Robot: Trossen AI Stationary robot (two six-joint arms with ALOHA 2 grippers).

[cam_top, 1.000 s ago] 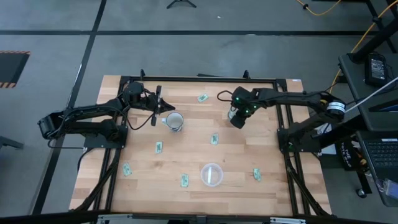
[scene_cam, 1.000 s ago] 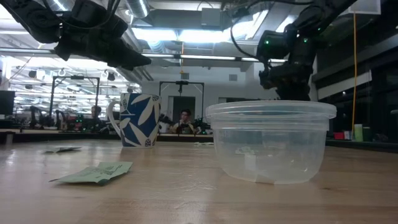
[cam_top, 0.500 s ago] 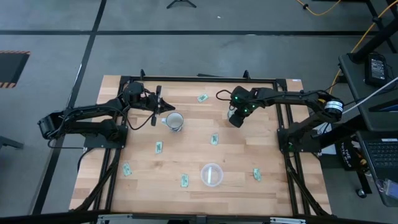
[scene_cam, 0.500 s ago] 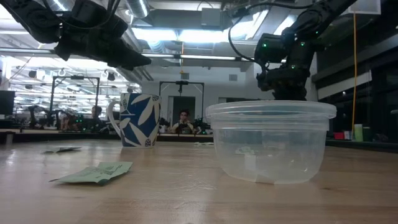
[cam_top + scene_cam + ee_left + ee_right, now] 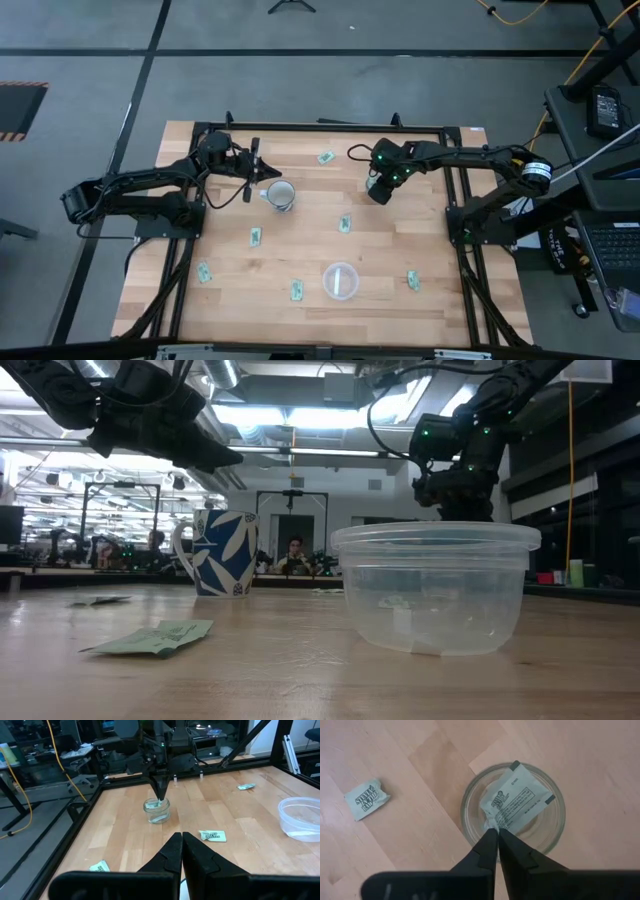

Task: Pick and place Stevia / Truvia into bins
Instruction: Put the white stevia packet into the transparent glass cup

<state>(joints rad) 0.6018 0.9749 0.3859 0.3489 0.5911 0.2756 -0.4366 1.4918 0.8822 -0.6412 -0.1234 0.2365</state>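
Observation:
A green-and-white Stevia sachet [image 5: 517,800] sits in the small clear glass cup [image 5: 555,827], which stands on the table's far right part. My right gripper [image 5: 495,831] points down over the cup [image 5: 157,811], shut on the sachet. The wide clear plastic container [image 5: 340,281] stands near the front edge. Loose sachets lie flat on the wood [image 5: 326,157] [image 5: 345,224] [image 5: 256,237]. My left gripper [image 5: 181,837] hangs shut, holding nothing, above the table beside a blue-and-white mug [image 5: 281,195]. My right gripper pinches one corner of the sachet [image 5: 491,822] between its two fingertips, coming from above and pointing down into the cup. The sachet spreads away from the fingers inside the glass, tilted, its far corner [image 5: 515,766] up at the cup's rim.
One more sachet [image 5: 367,799] lies on the wood just beside the cup. Others lie near the front edge [image 5: 204,272] [image 5: 297,290] [image 5: 412,281]. A black frame [image 5: 455,200] runs round the tabletop.

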